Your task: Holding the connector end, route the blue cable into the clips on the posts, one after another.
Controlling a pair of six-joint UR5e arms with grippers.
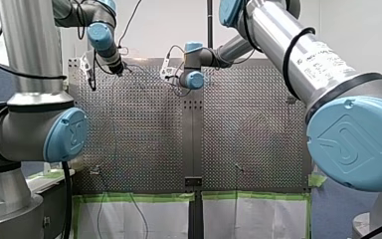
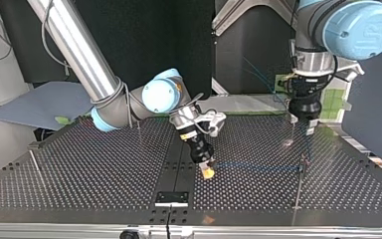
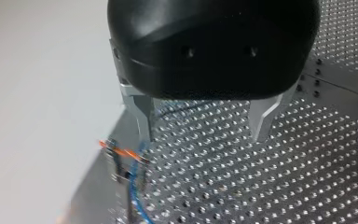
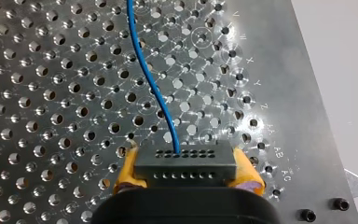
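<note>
Pinching the grey connector (image 4: 185,163) in my right claw (image 4: 186,171), yellow pads (image 4: 127,170) tight on its two short ends. Holding it low over the perforated bench (image 4: 51,93), long axis square across the claw, pin-hole face pointing straight ahead. Out of that front face, the blue cable (image 4: 150,84), heading away from the claw in a gentle bend above the bench. Over in the top view, stretched level from the claw toward the view's right, up to a thin post (image 2: 302,167). And my left claw (image 3: 203,135): hovering near the bench edge with metal fingers (image 3: 142,116) spread wide, gripping nothing. Just beside one finger, a clip (image 3: 121,161) with blue cable at it.
</note>
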